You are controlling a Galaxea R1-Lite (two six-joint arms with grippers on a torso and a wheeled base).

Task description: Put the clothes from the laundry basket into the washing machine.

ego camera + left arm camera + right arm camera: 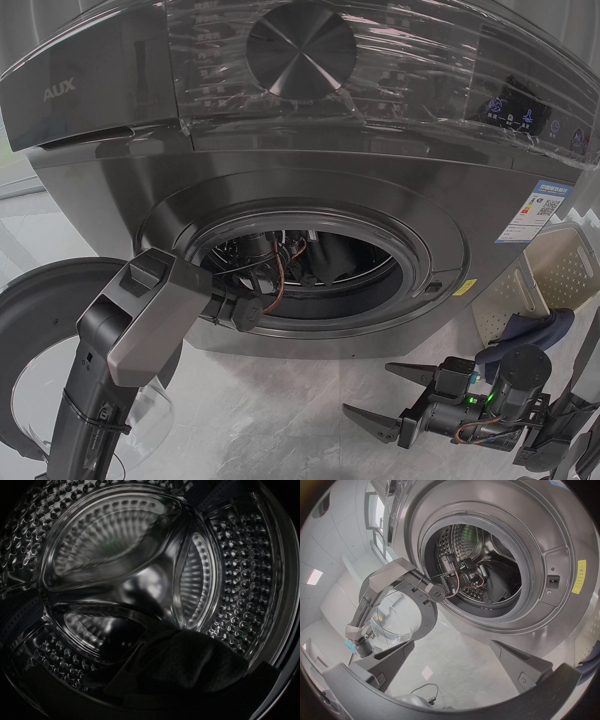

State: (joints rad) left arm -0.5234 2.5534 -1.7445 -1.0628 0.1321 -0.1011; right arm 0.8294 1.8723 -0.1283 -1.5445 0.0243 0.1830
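Left hand (290, 250) is sitting inside the washing machine (375, 181) gripping a dark garment (187, 661). Right hand (369, 390) is hovering released at five o'clock of the opening, near the laundry basket (550, 262).

left arm (150, 306) fills the left of the washing machine (475, 206) opening; the right side is free.

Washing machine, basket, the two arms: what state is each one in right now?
door, open, swung to the robot's left.
drum, holds a dark garment.
laundry basket, blue garment draped over its edge.
left arm, extends into the drum.
right gripper, open, empty, outside the drum.
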